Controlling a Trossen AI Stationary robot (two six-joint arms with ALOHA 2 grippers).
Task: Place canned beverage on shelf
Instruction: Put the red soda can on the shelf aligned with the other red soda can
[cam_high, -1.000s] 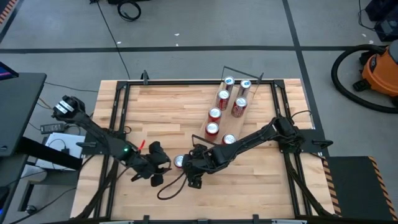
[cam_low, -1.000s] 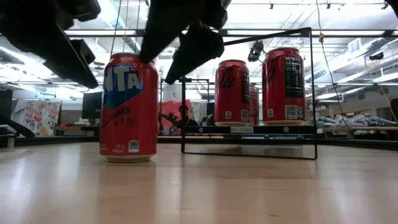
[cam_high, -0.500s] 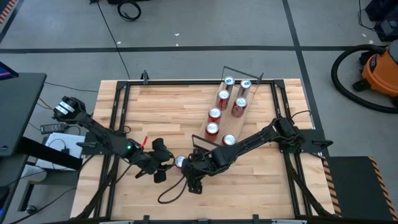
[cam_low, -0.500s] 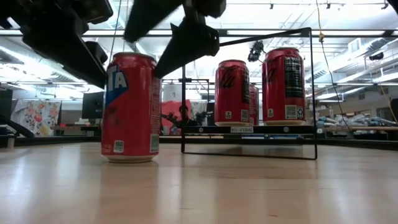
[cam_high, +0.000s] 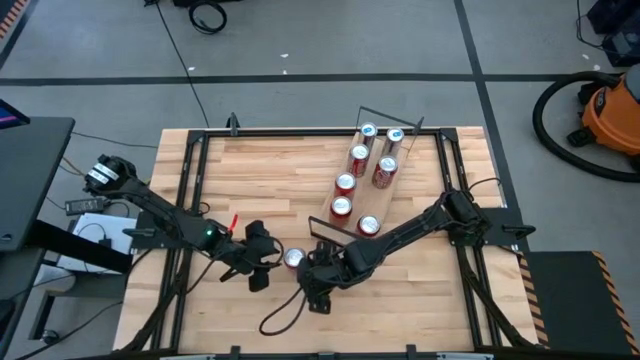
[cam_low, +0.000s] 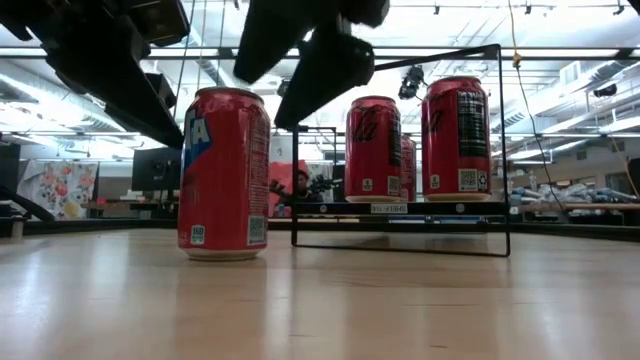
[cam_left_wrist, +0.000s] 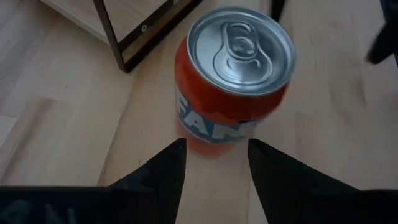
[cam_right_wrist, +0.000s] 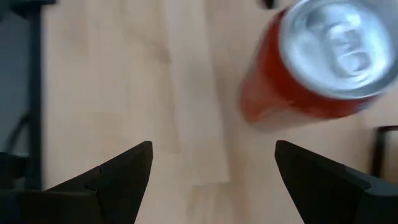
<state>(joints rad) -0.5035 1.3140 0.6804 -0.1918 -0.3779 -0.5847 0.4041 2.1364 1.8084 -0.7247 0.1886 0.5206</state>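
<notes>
Since a second ago the can (cam_high: 293, 259) has slid toward three o'clock; left gripper (cam_high: 266, 260) at its nine, right gripper (cam_high: 313, 266) at four, both parted.

One camera looks straight down on the whole bench (cam_high: 260, 170). Another sits at bench height, facing the room. Both wrist cameras look down, close over the same red can (cam_left_wrist: 233, 81).
</notes>
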